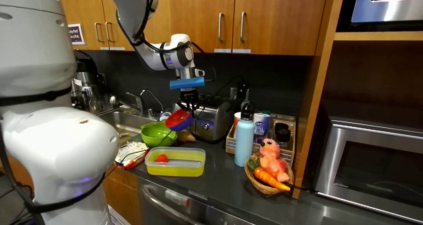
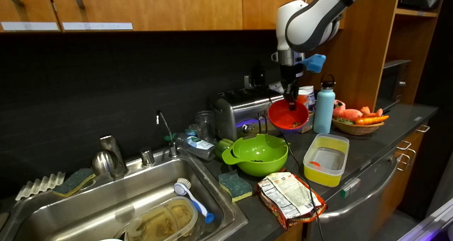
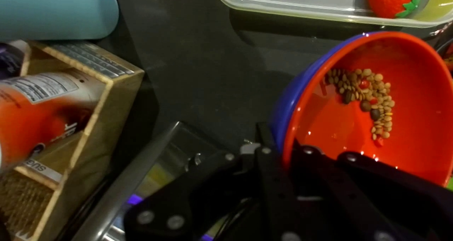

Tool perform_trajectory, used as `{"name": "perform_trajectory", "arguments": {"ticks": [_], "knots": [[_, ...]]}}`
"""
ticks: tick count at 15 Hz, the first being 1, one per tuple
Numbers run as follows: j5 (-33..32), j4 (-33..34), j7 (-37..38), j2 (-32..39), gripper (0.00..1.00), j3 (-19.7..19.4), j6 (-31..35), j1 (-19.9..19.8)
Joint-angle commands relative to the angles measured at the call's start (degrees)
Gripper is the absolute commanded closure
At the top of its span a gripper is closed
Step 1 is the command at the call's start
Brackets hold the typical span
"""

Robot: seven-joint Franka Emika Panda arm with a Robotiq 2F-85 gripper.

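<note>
At left in an exterior view: metal sink [image 2: 70,219]; a blue-and-white brush [image 2: 193,200] is contained in it. Sponge [image 2: 233,184], green and yellow, laid on the tabletop [image 2: 368,145] just beside the sink. Toaster [image 2: 226,119], metal, set toward the rear of the tabletop. Green bowl [image 2: 262,168], stood upright in front of the toaster; a few dark bits [image 2: 257,160] are seen inside. Red bowl [image 2: 283,117], blue on the outside: raised off the tabletop, tilted, higher than the green bowl and to its right; small brown and red pieces [image 3: 380,99] are gathered in it. Its wall is pinched by the claw [image 3: 283,149], one finger being placed inside the bowl and one outside. Bag [image 2: 293,195], printed and red-edged, laid flat near the green bowl. Container [image 2: 322,177], yellowish and translucent; a red strawberry [image 3: 387,0] is contained in it. Bottle [image 2: 324,110], light blue, dark-capped, stood upright. Basket [image 2: 357,129], woven, right of the bottle; a pink plush toy [image 1: 271,155] and an orange carrot [image 1: 269,178] are held in it.
</note>
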Motion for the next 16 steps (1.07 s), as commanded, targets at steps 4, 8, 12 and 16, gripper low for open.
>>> {"name": "perform_trajectory", "arguments": {"ticks": [4, 8, 12, 16], "knots": [[3.69, -6.11, 1.07, -5.94, 0.98, -1.90, 2.71, -1.22], [5.11, -8.86, 2.29, -7.10, 0.98, -3.22, 3.78, -2.05], [6.91, -10.76, 2.43, -6.48, 0.98, -4.40, 4.91, -2.67], [7.32, -10.54, 2.52, -4.63, 0.98, -4.87, 4.96, -2.94]]}}
